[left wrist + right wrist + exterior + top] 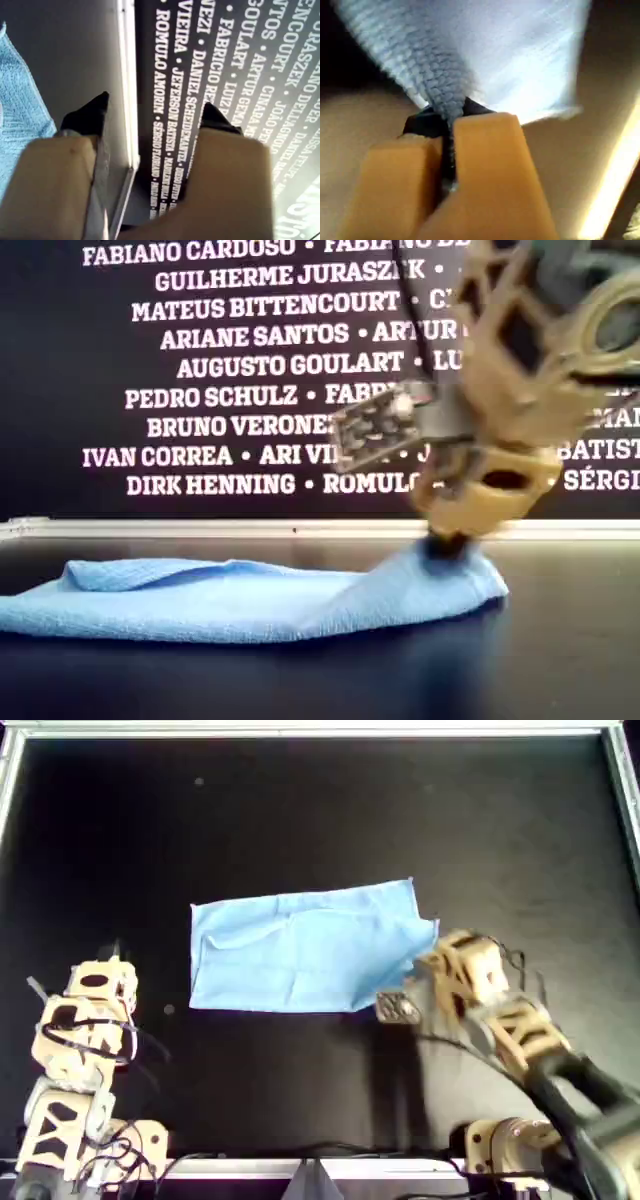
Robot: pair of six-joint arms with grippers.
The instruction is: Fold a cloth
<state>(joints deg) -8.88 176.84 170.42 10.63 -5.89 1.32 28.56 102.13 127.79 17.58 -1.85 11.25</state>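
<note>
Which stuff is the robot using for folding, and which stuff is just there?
Using:
- thin light-blue fabric cloth
- right gripper, pinching the cloth's edge

Just there:
- left gripper, open, holding nothing
- black table
- black wall of white names

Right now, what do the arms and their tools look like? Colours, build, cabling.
Both arms are tan plastic with open lattice cut-outs and loose black cables running along them. The left arm shows black cable ties; the right arm carries a grey perforated plate near its wrist. Left tool has tan fingers with black pointed tips; right tool has orange-tan fingers with black pads.
</note>
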